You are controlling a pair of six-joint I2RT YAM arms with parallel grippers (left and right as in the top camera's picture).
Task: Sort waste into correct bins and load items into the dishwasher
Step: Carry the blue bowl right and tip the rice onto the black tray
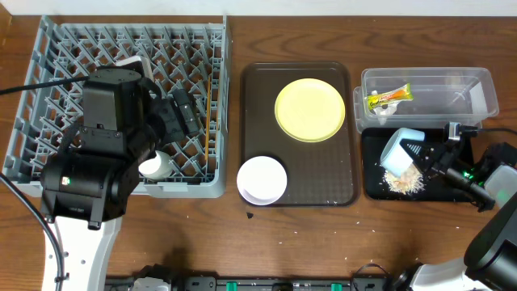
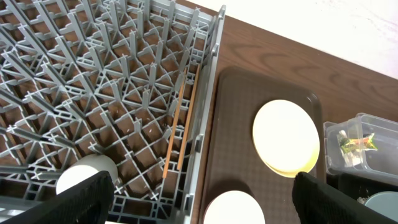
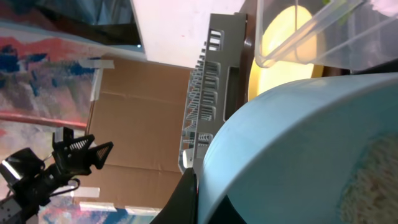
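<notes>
- Dish rack (image 1: 48,97): grey, pegged, biggest thing here. Sits on the table (image 1: 161,242) on L arm's side.
- Brown serving tray (image 1: 299,186): just beside the rack, btwn it and the two bins.
- Yellow plate (image 1: 310,110): flat on far half of serving tray.
- Clear box (image 1: 477,85): far bin on R arm's side. The black tray (image 1: 371,182) is right in front of it; can't tell if they touch.
- White bowl (image 1: 262,179): at serving tray's near corner, rack side.
- Light blue bowl (image 1: 399,149): held tilted above black tray. Rice shows inside it in R wrist view.
- L gripper (image 2: 204,180): over rack's near part, jaws spread wide, nothing btwn them.
- R gripper (image 1: 424,155): jaws pinching light blue bowl at its rim; one finger (image 3: 186,199) lies against bowl wall.
- White cup (image 2: 84,174): in the rack, near front edge, partly under L arm in overhead view.
- Chopsticks (image 2: 180,130): lying in the rack along the wall nearest serving tray.
- Wrapper (image 1: 388,97): crumpled, inside clear box, at the end nearest serving tray.
- Rice scraps (image 1: 401,184): pale heap on black tray, right under the tilted bowl.
</notes>
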